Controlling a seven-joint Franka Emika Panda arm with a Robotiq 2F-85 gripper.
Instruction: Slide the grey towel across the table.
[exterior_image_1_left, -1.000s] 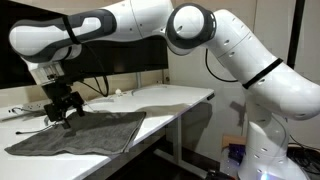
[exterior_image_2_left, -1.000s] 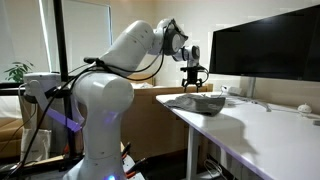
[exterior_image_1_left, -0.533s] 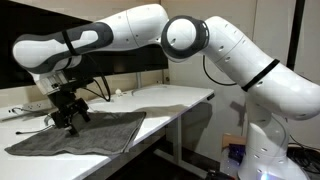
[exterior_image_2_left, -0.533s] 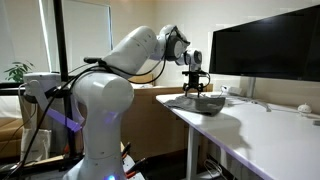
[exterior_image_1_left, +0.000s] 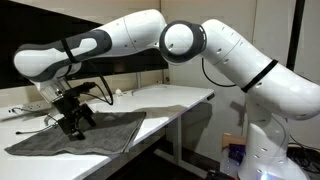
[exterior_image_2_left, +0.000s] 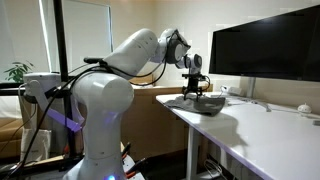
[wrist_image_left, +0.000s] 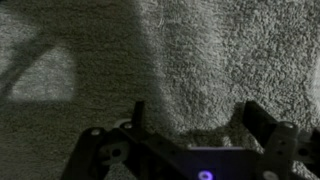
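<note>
low over the grey towel (exterior_image_1_left: 95, 138), the hand (exterior_image_1_left: 70, 125) points down at the cloth. in the wrist view the two fingers (wrist_image_left: 140, 108) stand apart with only towel (wrist_image_left: 200, 50) pile between them, so the hand (wrist_image_left: 195, 112) is open and grips nothing. the towel lies flat on the white desk (exterior_image_1_left: 175, 97), with one edge close to the desk rim. in an exterior view it shows as a low dark heap (exterior_image_2_left: 200, 103) under the hand (exterior_image_2_left: 193, 90), in front of the monitor (exterior_image_2_left: 265, 55).

the step in hand, as i judge it, is to close the fingers on the cloth and grip it. the push down should be firm enough that the cloth comes between the fingers, but not so hard that they scrape the desk. the slide after that should be slow and level, so the towel does not bunch up under the hand, and it should go away from the rim.

i cannot tell if the fingertips touch the towel. the wrist view is dark and the tips are lost in shadow. in an exterior view the towel is seen almost edge on, so its outline is not clear.
</note>
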